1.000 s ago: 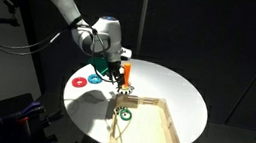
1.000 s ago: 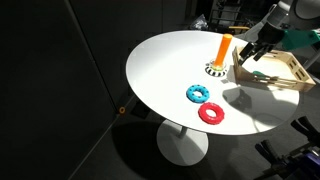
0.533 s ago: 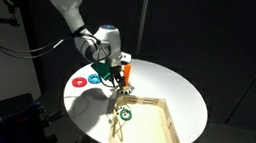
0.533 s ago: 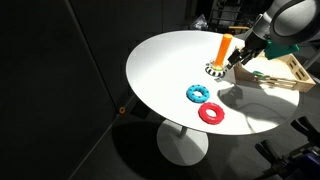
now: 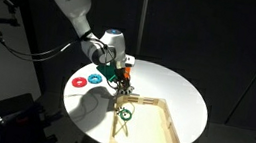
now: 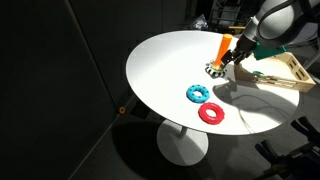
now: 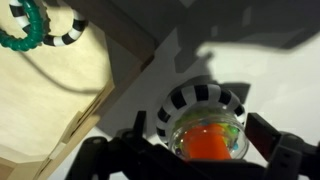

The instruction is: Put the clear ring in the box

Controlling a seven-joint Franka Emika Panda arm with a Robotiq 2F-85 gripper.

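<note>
The clear ring (image 7: 232, 118) lies on a black-and-white striped base (image 7: 203, 98), around an orange peg (image 7: 210, 146). In the wrist view my gripper (image 7: 203, 135) is open, with one finger on each side of the base and ring. In both exterior views the gripper (image 5: 119, 75) (image 6: 232, 58) hangs low beside the peg (image 6: 224, 44), next to the box. The box (image 5: 176, 127) (image 6: 284, 80) is a shallow tray of light wood, with its corner wall (image 7: 105, 85) close to the base.
A green ring (image 5: 125, 113) (image 7: 28, 30) lies in the box near a striped piece (image 7: 66, 35). A blue ring (image 6: 197, 93) and a red ring (image 6: 211, 113) lie on the round white table (image 6: 170, 60), beside the peg.
My gripper has moved from the box's edge to the orange peg and come down toward its base. The rings and the box have not moved.
</note>
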